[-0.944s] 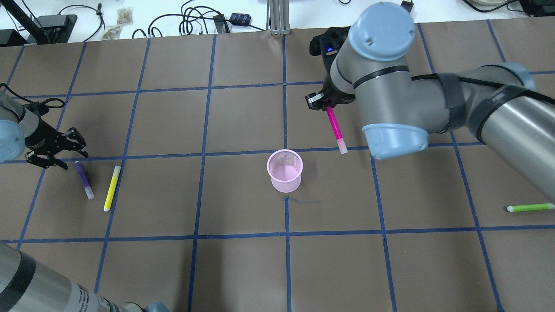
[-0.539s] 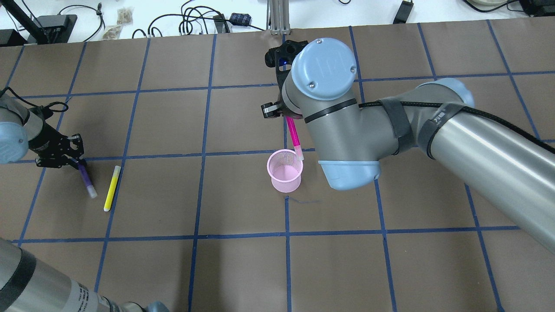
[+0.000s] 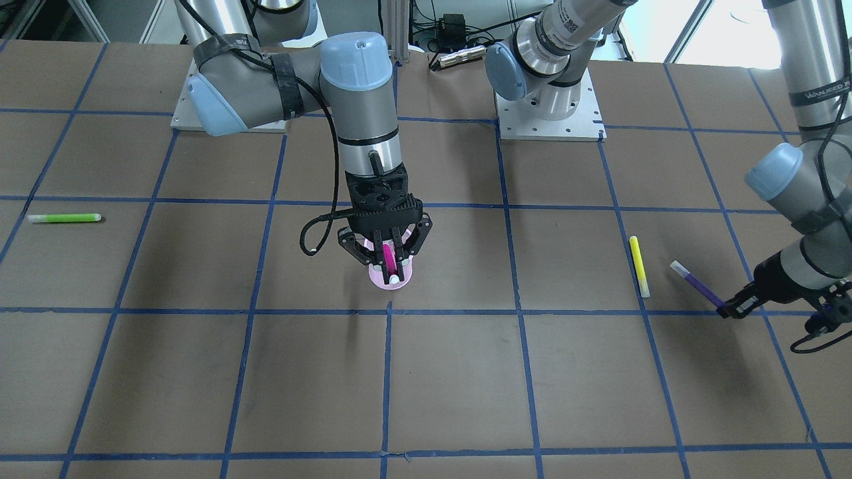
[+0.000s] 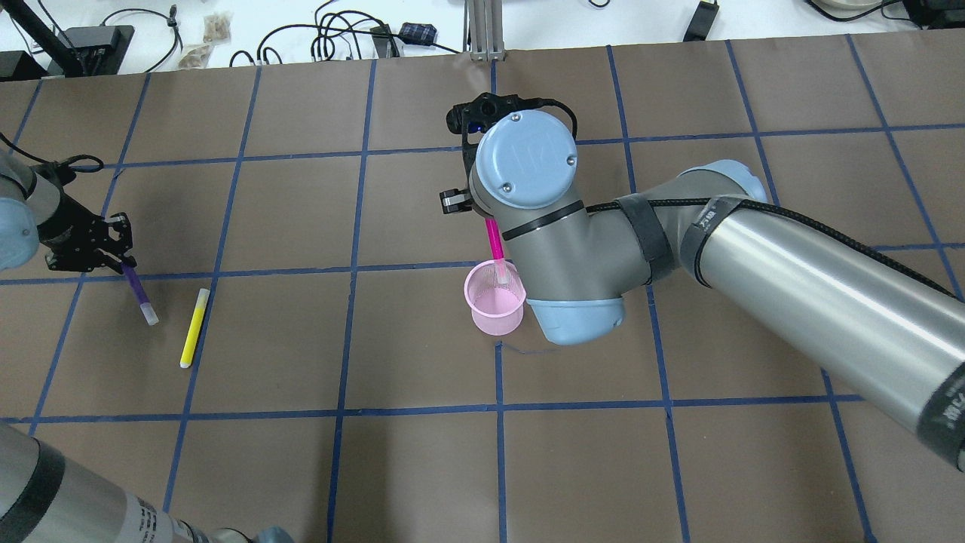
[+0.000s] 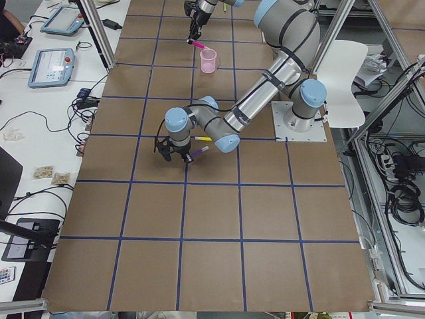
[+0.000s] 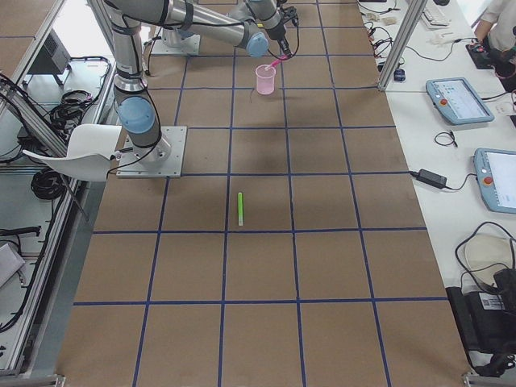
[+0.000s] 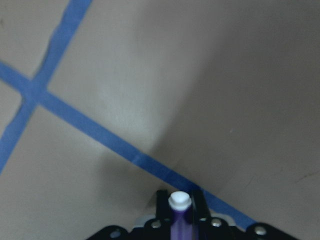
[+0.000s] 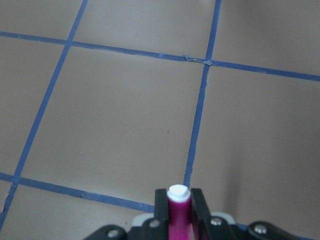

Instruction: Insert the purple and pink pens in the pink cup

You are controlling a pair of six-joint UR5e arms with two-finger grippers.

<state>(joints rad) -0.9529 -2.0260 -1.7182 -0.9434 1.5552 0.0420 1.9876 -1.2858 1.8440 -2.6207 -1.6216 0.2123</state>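
Observation:
The pink mesh cup [image 4: 494,305] stands upright mid-table; it also shows in the front view [image 3: 401,277]. My right gripper [image 3: 388,258] is shut on the pink pen [image 4: 494,241], held steeply with its white tip over the cup's mouth. The pink pen shows between the fingers in the right wrist view [image 8: 177,212]. My left gripper [image 4: 113,260] at the table's left is shut on the purple pen [image 4: 138,290], which slants down with its pale cap low. The purple pen also shows in the front view [image 3: 695,283] and in the left wrist view [image 7: 179,220].
A yellow pen [image 4: 194,328] lies just right of the purple pen. A green pen [image 3: 63,217] lies far off on the robot's right side. Cables and boxes sit beyond the table's far edge [image 4: 339,38].
My right arm swung left with the pink pen and brought its tip over the cup. My left gripper closed on the purple pen and raised its gripped end.

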